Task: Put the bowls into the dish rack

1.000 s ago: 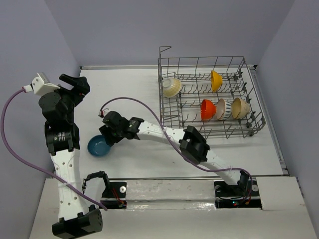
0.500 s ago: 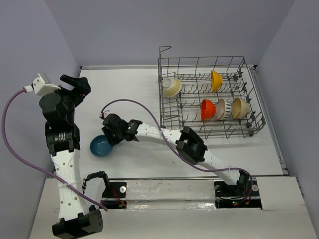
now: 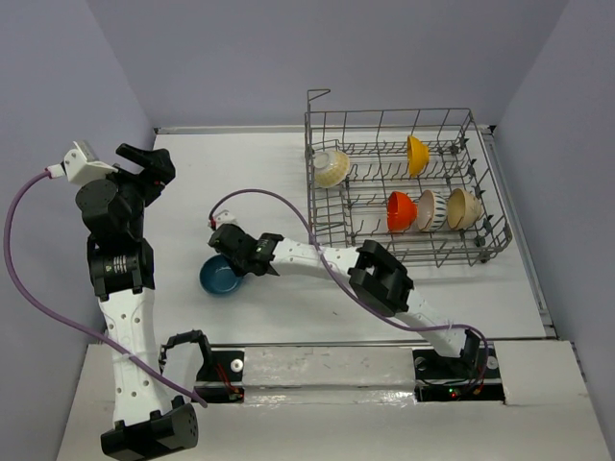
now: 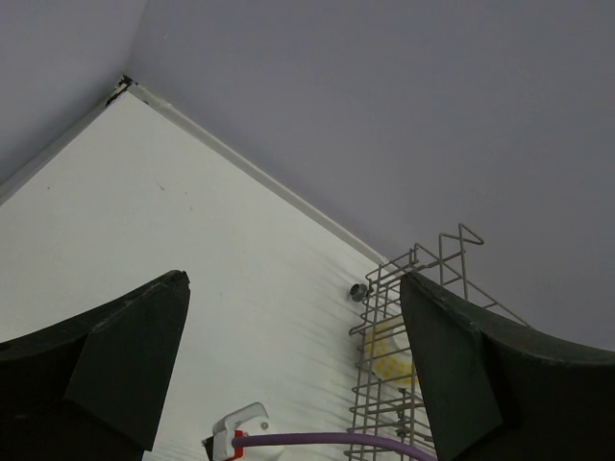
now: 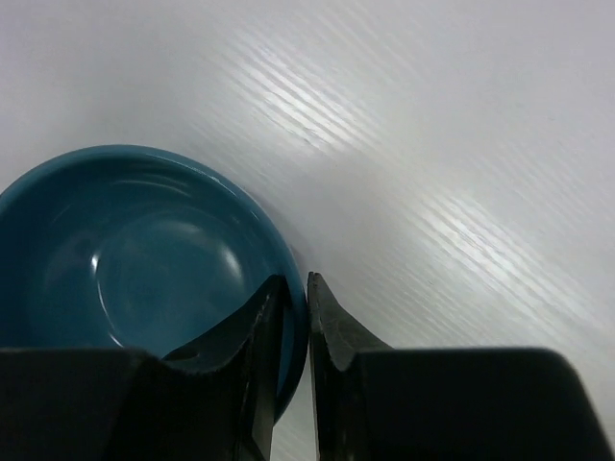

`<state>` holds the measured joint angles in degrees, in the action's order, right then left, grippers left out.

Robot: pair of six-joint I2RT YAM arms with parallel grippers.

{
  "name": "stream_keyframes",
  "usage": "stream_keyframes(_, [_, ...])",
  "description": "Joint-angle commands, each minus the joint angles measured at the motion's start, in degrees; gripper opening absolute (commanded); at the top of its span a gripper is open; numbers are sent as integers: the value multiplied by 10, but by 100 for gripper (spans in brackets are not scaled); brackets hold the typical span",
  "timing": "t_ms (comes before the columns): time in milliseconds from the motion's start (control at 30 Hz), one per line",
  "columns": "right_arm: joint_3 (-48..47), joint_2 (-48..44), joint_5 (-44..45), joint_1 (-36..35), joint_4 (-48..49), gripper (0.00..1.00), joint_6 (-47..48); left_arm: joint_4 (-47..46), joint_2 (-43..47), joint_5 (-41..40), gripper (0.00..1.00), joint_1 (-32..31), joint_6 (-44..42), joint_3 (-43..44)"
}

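**A:** Where is the small round blue bowl (image 3: 220,279)?

**B:** On the white tabletop (image 3: 240,173), well left of the large grey wire dish rack (image 3: 404,252), where other bowls (image 3: 398,211) already stand on edge between the tines.

**A:** And the right pincer (image 5: 291,288)?

**B:** Nearly closed on the bowl's rim, one finger inside, one outside, a grip suited to lifting it. The left pincer (image 4: 293,283) is raised aside, spread wide, holding nothing.

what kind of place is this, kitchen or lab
Most likely a robot lab cell, not a kitchen: bare walls box in a white table, two arms are bolted at its near edge, and a dish rack stands on it.
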<state>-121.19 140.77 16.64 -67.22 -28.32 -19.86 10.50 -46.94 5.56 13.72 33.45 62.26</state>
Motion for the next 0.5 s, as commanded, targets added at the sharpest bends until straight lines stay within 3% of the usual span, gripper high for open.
stream_keyframes(0, [46, -55, 88, -5, 6, 21, 26, -29, 9, 10, 99, 3, -8, -2])
stream_keyframes(467, [167, -131, 159, 11, 6, 27, 18, -29, 9, 17, 99, 3, -8, -2])
